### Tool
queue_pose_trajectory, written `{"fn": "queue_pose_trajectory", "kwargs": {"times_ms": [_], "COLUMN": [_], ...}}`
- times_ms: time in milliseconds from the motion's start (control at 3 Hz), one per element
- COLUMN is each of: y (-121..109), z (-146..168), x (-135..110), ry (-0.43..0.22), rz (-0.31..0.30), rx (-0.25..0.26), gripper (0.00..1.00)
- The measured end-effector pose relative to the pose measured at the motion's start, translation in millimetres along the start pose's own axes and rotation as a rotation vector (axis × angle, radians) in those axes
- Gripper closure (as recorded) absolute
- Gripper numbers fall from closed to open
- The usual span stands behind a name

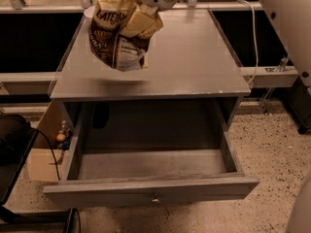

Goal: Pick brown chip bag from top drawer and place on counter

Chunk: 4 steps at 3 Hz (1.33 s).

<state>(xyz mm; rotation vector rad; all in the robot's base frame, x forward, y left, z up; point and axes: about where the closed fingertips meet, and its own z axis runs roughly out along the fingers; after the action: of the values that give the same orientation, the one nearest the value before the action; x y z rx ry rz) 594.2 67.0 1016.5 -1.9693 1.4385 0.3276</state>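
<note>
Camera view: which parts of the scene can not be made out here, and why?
- The claw, above the rear left of the counter and clamped on the brown chip bag: its wrist is cut off by the top edge of the camera view.
- The bag's small print: too small to read.
- The bag's far side: turned away from the camera.
- The back of the top drawer: dark, shaded under the counter.

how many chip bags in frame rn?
1. The brown chip bag hangs from the gripper, which is closed on it above the counter's left side. The open top drawer shows none, though its shaded rear may hide something.
</note>
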Motion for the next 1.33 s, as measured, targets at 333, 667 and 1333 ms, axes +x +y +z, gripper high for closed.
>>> {"fn": "queue_pose_trajectory", "kwargs": {"times_ms": [333, 667, 1333], "y": [-1.9, -1.4, 3.8], "z": [-4.4, -6.9, -6.6], "x": [10.6, 18.1, 44.3], "ry": [0.031, 0.047, 0.009], "rz": [-0.068, -0.11, -0.263], "rx": [0.006, 0.007, 0.026], "gripper": [1.0, 1.0, 1.0]}}
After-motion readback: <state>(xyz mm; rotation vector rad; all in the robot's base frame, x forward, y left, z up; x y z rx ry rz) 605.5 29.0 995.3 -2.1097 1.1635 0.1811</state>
